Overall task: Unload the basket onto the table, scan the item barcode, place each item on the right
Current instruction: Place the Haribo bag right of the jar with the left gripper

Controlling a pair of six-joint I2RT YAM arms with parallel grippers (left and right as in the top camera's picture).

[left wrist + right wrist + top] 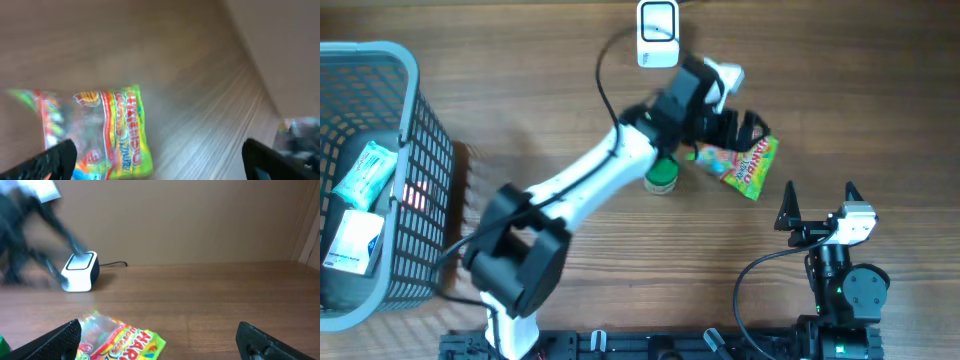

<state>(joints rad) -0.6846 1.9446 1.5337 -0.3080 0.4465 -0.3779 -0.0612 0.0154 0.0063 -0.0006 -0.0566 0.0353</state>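
Jaws of the left gripper [738, 128] stand wide apart and grip nothing. In the overhead view it sits at upper centre, over the upper edge of the bag [748, 165]. In the left wrist view the fingertips [60, 157] sit at the lower corners of the frame, and the bag [100, 130] lies flat on the table [200, 60] at lower left, blurred. The scanner [658, 35] stands at the top edge of the overhead frame, above and left of the gripper and apart from the bag. A green-capped bottle [661, 178] stands just left of the bag, beside the arm. The right gripper [818, 205] is also open, at lower right, near the bag but clear of it. A basket [415, 120] holding packets fills the left edge.
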